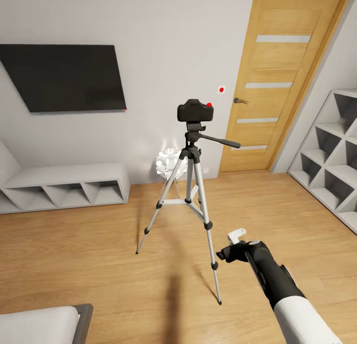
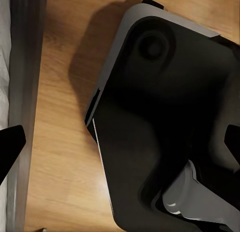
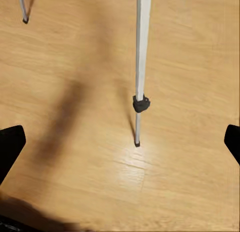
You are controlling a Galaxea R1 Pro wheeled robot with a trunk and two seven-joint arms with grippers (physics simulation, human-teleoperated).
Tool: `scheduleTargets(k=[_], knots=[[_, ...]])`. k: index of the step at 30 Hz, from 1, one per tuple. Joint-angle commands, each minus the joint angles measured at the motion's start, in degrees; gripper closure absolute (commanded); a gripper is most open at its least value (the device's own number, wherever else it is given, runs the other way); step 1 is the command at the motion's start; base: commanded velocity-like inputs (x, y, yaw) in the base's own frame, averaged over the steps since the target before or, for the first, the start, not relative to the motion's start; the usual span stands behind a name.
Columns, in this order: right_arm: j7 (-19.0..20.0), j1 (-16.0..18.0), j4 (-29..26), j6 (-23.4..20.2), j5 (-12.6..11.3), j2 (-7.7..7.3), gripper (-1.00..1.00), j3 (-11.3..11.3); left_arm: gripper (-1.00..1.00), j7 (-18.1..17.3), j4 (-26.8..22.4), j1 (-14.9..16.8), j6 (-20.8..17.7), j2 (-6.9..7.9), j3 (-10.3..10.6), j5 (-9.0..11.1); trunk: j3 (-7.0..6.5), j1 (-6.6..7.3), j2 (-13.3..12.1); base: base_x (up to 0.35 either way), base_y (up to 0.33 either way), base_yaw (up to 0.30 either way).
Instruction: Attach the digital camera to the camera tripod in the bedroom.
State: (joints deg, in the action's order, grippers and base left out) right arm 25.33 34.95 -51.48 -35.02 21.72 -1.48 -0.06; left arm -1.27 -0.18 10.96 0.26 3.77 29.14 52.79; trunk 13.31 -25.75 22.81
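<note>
The right gripper (image 1: 237,241) hung low over the floor, near and to the right of the camera tripod (image 1: 191,185), touching nothing. In the right wrist view its two dark fingertips (image 3: 11,147) sat far apart at opposite edges of the picture, so the claw was spread wide and empty. Between them that view showed part of what the head view also showed: one silver tripod leg (image 3: 142,56) close up, its dark joint collar, its foot planted on the wood, and a second foot farther off. The left gripper (image 2: 120,147) was likewise spread wide, one dark fingertip (image 2: 10,142) at each side of the left wrist view, holding nothing. Below it lay the robot's own dark base (image 2: 165,117) on the wood floor (image 2: 60,157), with a grey bed frame (image 2: 27,91) running along one side.

The head view alone showed the digital camera (image 1: 195,110): it sat upright on top of the tripod's head, red button to its right, the black pan handle (image 1: 220,141) jutting right beneath it. The tripod stood mid-room on the light wood floor (image 1: 89,250). Far behind it were a white wall with a dark TV (image 1: 64,77) at the left, a low grey shelf bench (image 1: 64,186) beneath, a white spiky lamp (image 1: 168,163) on the floor, and a wooden door (image 1: 282,81) at the right. A grey cube shelf (image 1: 332,155) stood at the far right, and a corner of the bed (image 1: 44,324) showed near left.
</note>
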Motion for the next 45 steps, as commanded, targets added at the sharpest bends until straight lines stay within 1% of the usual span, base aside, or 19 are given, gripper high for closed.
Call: scheduleTargets(k=[1,6,12,13,17,18,21,26,27,28,29,31,32,34,39,41,43,45], knots=[[0.37,-0.06,4.15,0.15,0.57,-0.36,-1.00,0.89,-1.00,-0.13,0.00,0.03,0.05,0.01,0.48,0.56,0.10,-0.03,0.11,0.000,0.000,0.000],[0.08,-0.17,14.11,2.55,0.77,-0.97,-1.00,2.93,-1.00,-0.13,0.00,0.03,0.06,0.01,0.48,0.56,0.10,-0.03,0.11,0.000,0.000,0.000],[-0.41,-0.21,26.29,7.40,0.84,-1.82,-1.00,3.79,-1.00,-0.13,0.00,0.03,0.06,0.01,0.47,0.56,0.10,-0.03,0.11,0.000,0.000,0.000],[-0.76,-0.22,31.01,9.46,0.87,-2.27,-1.00,3.88,-1.00,-0.13,0.00,0.03,0.06,0.01,0.46,0.56,0.10,-0.03,0.11,0.000,0.000,0.000],[-1.78,-0.22,40.19,14.89,0.92,-2.95,-1.00,4.00,-1.00,-0.13,0.00,0.03,0.08,0.05,0.42,0.61,0.10,-0.03,0.11,0.000,0.000,0.000],[-2.55,-0.23,44.11,17.87,0.94,-3.13,-1.00,4.02,-1.00,-0.13,0.00,0.03,0.08,0.07,0.41,0.62,0.10,-0.03,0.11,0.000,0.000,0.000],[-4.14,-0.23,48.59,21.47,0.87,-3.28,-1.00,4.01,-1.00,-0.13,0.05,0.03,0.08,0.08,0.38,0.63,0.10,-0.03,0.11,0.000,0.000,0.000],[-7.47,-0.74,52.22,24.47,0.74,-3.45,-1.00,4.01,-1.00,-0.13,0.08,0.03,0.04,0.13,0.36,0.64,0.10,-0.03,0.11,0.000,0.000,0.000],[-9.02,-4.12,53.08,25.48,0.55,-4.09,-1.00,4.09,-1.00,-0.13,0.06,0.03,0.01,0.11,0.38,0.65,0.10,-0.03,0.11,0.000,0.000,0.000],[-9.26,-5.15,53.16,25.65,0.42,-4.37,-1.00,4.16,-1.00,-0.13,0.05,0.03,0.01,0.11,0.39,0.65,0.10,-0.03,0.11,0.000,0.000,0.000],[-9.65,-7.39,53.29,25.89,-0.01,-4.87,-1.00,4.33,-1.00,-0.15,0.00,0.03,0.02,0.10,0.42,0.61,0.10,-0.03,0.11,0.000,0.000,0.000],[-9.95,-9.60,53.34,26.04,-0.63,-5.21,-1.00,4.45,-1.00,-0.18,-0.03,0.03,0.03,0.10,0.46,0.58,0.10,-0.03,0.11,0.000,0.000,0.000],[-10.21,-12.46,53.42,26.21,-1.43,-5.55,-1.00,4.58,-1.00,-0.20,-0.09,0.03,0.06,0.10,0.51,0.51,0.10,-0.03,0.11,0.000,0.000,0.000],[-10.34,-14.48,53.46,26.32,-1.89,-5.71,-1.00,4.64,-1.00,-0.21,-0.16,0.03,0.03,0.10,0.54,0.43,0.10,-0.03,0.11,0.000,0.000,0.000],[-10.43,-16.52,53.49,26.47,-2.40,-5.84,-1.00,4.74,-1.00,-0.22,-0.40,0.03,0.05,0.11,0.54,0.30,0.01,-0.03,0.11,0.000,0.000,0.000],[-10.45,-17.31,53.49,26.54,-2.94,-5.90,-1.00,4.81,-1.00,-0.22,-0.49,0.03,0.05,0.10,0.66,0.26,-0.10,-0.03,0.11,0.000,0.000,0.000],[-10.46,-18.14,53.49,26.59,-3.91,-5.93,-1.00,4.92,-1.00,-0.22,-0.56,0.03,0.06,0.12,0.75,0.24,-0.24,-0.03,0.11,0.000,0.000,0.000],[-10.47,-19.01,53.50,26.68,-5.42,-6.00,-1.00,5.05,-1.00,-0.22,-0.64,0.03,0.07,0.14,0.81,0.22,-0.39,-0.03,0.11,0.000,0.000,0.000]])
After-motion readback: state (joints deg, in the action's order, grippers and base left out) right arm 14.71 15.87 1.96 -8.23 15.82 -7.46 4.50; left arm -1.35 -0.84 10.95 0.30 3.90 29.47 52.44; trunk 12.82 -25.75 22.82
